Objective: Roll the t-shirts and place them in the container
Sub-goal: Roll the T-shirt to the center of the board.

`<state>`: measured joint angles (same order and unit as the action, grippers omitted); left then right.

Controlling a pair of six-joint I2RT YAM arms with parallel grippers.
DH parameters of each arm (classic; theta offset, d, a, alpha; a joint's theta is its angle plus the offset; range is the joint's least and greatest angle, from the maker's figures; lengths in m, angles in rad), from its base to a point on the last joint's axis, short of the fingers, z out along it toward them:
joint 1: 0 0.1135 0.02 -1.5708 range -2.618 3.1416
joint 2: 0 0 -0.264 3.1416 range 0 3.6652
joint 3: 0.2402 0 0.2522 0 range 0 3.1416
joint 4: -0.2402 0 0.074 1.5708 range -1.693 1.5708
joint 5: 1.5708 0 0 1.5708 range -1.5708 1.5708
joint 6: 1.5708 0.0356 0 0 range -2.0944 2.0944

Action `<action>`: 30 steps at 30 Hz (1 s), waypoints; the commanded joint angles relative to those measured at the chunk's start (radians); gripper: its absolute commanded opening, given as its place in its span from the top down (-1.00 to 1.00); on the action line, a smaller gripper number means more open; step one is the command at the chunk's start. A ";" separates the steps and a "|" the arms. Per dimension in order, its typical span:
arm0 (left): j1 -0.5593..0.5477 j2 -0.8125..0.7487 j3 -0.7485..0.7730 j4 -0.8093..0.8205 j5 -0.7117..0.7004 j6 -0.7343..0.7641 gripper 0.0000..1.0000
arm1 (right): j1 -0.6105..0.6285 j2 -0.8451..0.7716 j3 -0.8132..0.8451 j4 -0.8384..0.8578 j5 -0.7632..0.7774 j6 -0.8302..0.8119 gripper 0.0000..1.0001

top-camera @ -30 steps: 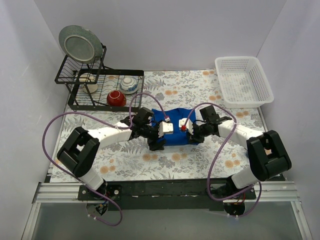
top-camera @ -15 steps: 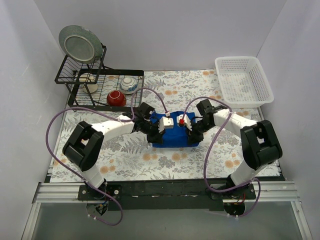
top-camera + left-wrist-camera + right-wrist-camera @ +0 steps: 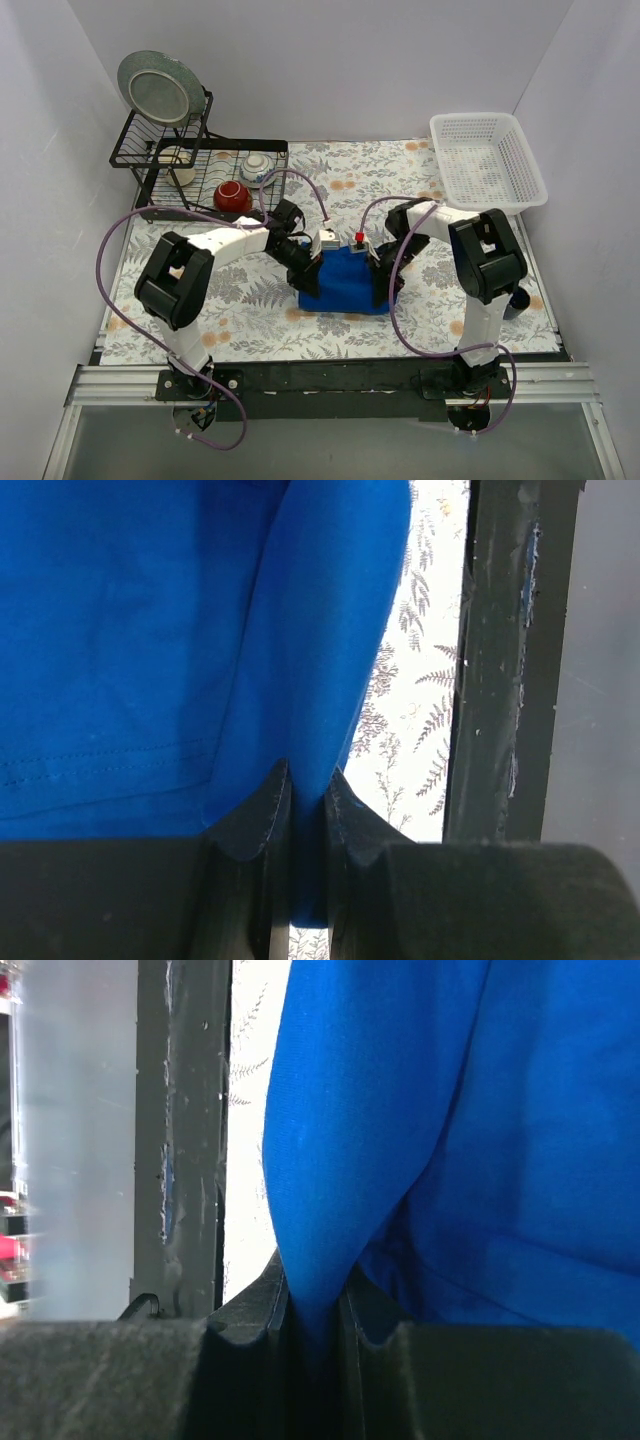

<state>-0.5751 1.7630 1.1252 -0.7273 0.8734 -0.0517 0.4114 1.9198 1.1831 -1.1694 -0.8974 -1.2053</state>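
Observation:
The royal-blue t-shirt (image 3: 347, 284) lies as a compact folded bundle in the middle of the floral table, with its graphic hidden. My left gripper (image 3: 312, 284) is at the bundle's left side, shut on a fold of blue cloth. In the left wrist view that cloth of the t-shirt (image 3: 150, 630) runs down between the left gripper's (image 3: 305, 792) fingertips. My right gripper (image 3: 384, 284) is at the bundle's right side, also shut on a fold. In the right wrist view the t-shirt (image 3: 450, 1110) narrows into a pinch in the right gripper (image 3: 313, 1295).
A black dish rack (image 3: 160, 192) at the back left holds a plate (image 3: 158, 88), a red bowl (image 3: 232, 196) and a patterned bowl (image 3: 258, 168). A white basket (image 3: 487, 160) stands at the back right. The black frame rail (image 3: 330, 375) runs along the near edge.
The left gripper has shut on the cloth. Both wrists turned, the right gripper moved toward the near edge, and the shirt has drawn a little nearer.

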 commanded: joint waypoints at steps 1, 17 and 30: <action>0.060 0.045 0.056 -0.103 -0.048 0.045 1.00 | -0.022 0.079 0.073 -0.138 0.015 -0.002 0.97; 0.141 0.083 0.136 -0.040 -0.197 0.092 0.18 | -0.048 0.410 0.328 -0.139 0.045 0.050 0.97; -0.060 -0.364 -0.180 0.242 -0.321 0.291 -0.44 | -0.049 0.570 0.409 -0.138 0.026 0.245 0.96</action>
<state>-0.5549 1.5185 1.0912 -0.6075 0.6315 0.1215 0.3687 2.4176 1.5848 -1.4452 -0.9604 -0.9787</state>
